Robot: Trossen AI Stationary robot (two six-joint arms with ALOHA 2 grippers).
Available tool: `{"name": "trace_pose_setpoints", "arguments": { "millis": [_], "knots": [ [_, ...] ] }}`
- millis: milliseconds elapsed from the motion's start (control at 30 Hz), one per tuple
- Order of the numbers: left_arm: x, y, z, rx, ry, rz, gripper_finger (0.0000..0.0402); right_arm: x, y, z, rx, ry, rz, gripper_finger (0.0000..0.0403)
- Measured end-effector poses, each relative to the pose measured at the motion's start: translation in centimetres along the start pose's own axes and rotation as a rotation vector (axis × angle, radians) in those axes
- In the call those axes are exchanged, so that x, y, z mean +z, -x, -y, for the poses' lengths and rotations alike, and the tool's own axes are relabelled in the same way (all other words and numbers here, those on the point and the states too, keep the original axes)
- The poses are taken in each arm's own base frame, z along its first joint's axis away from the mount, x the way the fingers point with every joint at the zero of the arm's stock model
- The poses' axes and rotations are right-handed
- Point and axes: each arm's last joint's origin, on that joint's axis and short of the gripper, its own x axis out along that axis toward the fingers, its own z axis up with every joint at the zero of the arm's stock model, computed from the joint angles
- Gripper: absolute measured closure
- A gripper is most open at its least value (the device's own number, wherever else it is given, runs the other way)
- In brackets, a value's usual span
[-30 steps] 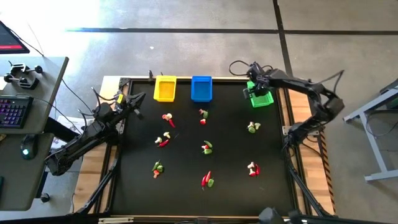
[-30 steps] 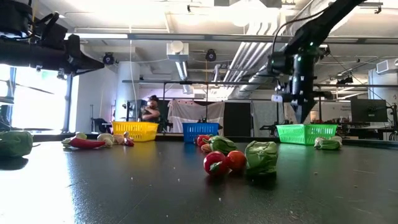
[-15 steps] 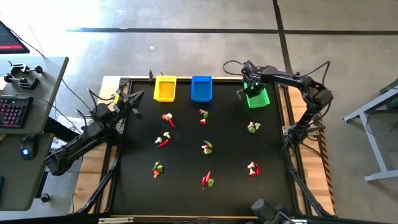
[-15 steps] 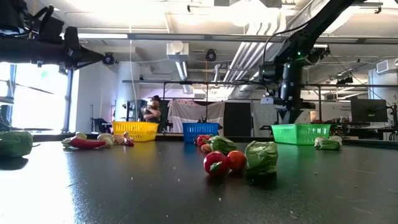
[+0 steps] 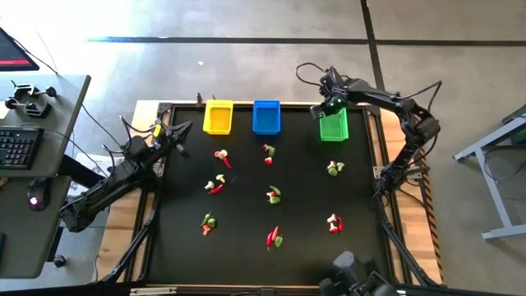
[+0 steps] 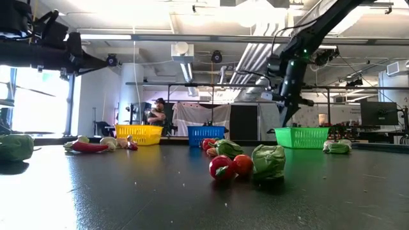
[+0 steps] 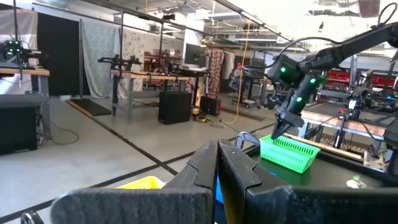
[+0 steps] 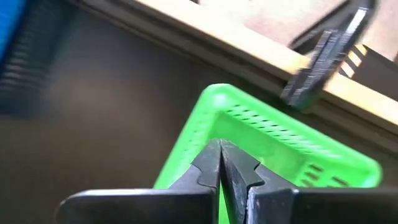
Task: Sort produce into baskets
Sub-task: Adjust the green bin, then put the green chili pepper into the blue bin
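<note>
Right claw (image 5: 323, 108) closed at green basket's (image 5: 334, 127) far edge.

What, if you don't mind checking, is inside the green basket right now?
No produce shows inside the green basket; the right gripper, shut, sits at its far rim and covers that corner.

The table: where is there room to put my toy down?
Bare black table lies along the near edge and near left corner, and between the green basket and the blue basket. The middle is crowded with small vegetable piles.

Grey concrete floor (image 5: 246, 57), bright workshop.
</note>
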Motion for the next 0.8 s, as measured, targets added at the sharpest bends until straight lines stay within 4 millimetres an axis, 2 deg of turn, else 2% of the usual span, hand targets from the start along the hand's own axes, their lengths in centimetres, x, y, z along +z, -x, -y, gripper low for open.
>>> {"name": "trace_pose_setpoints", "arguments": {
  "millis": [133,267,367,467,633,800],
  "knots": [
    [-0.1,0.0,0.0,-0.001,-0.020,-0.005,0.0401,0.3,-1.5,1.1,-0.007,0.022,-0.024,0.0403],
    [-0.1,0.0,0.0,-0.001,-0.026,-0.005,0.0401,0.8,-2.5,1.4,0.003,0.076,0.003,0.0403],
    [-0.1,0.0,0.0,-0.001,-0.026,-0.006,0.0401,0.9,-1.9,1.5,-0.054,0.092,0.029,0.0403],
    [-0.4,0.0,0.0,0.002,-0.043,-0.038,0.0401,0.9,-0.3,0.9,-0.084,0.146,0.079,0.0403],
    [-1.2,0.0,-0.1,-0.002,-0.106,-0.124,0.0401,0.1,2.7,-2.2,-0.041,0.268,0.136,0.0403],
    [-1.3,0.0,0.0,-0.037,-0.151,-0.141,0.0401,-1.7,4.1,-7.6,0.106,0.435,0.166,0.0403]
  ]
}}
